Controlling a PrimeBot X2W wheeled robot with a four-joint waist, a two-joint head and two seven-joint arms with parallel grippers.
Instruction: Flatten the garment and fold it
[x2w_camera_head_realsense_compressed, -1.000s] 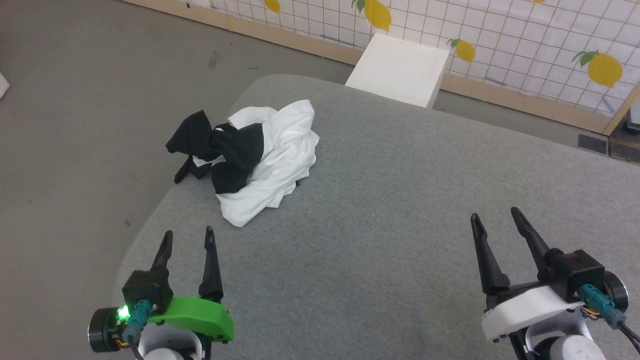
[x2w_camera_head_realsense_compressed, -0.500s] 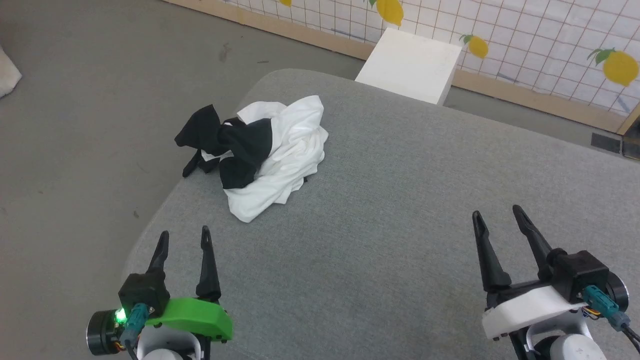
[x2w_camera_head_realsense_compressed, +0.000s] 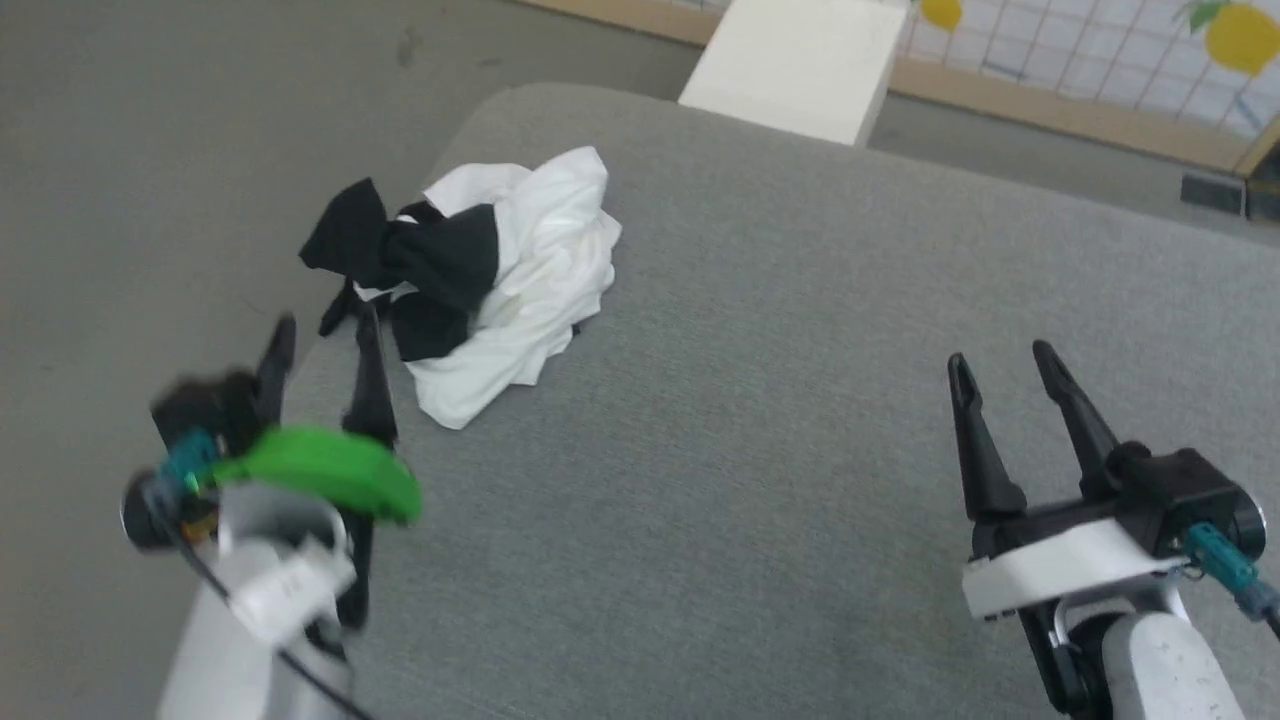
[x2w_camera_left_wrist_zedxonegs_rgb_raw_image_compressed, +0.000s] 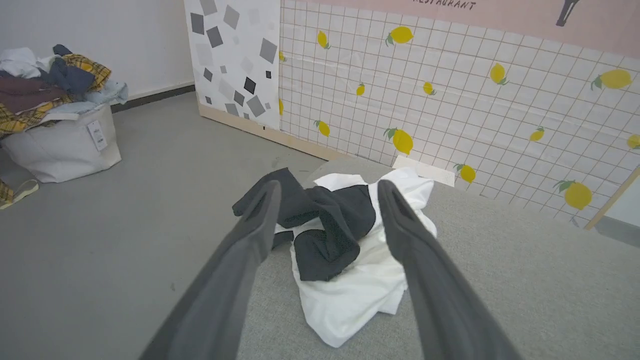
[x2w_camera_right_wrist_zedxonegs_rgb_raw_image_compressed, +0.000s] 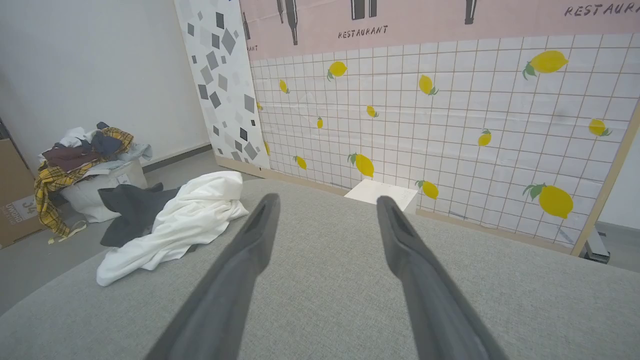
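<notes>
Garment (x2w_camera_head_realsense_compressed: 520, 290) lay crumpled at grey pad's (x2w_camera_head_realsense_compressed: 800, 400) far left corner, black sleeve hanging over the edge. Your left gripper (x2w_camera_head_realsense_compressed: 325, 320), fingers spread, sat nearer, heap dead ahead; blurred, contact possibly none. Your right gripper (x2w_camera_head_realsense_compressed: 1000, 355), also spread, hung well apart to the right. Nothing stood in the way; white box (x2w_camera_head_realsense_compressed: 800, 60) beyond pad.

"RESTAURANT" stands in black letters on the pink band (x2w_camera_right_wrist_zedxonegs_rgb_raw_image_compressed: 362, 32) along the top of the wall (x2w_camera_right_wrist_zedxonegs_rgb_raw_image_compressed: 450, 125) in the right wrist view. It appears again at the upper right, cut off by the edge. In the left wrist view the top edge cuts into its first letters. Print on the box (x2w_camera_right_wrist_zedxonegs_rgb_raw_image_compressed: 15, 200) and on the bag's (x2w_camera_left_wrist_zedxonegs_rgb_raw_image_compressed: 60, 155) tag (x2w_camera_left_wrist_zedxonegs_rgb_raw_image_compressed: 96, 135) cannot be read.
</notes>
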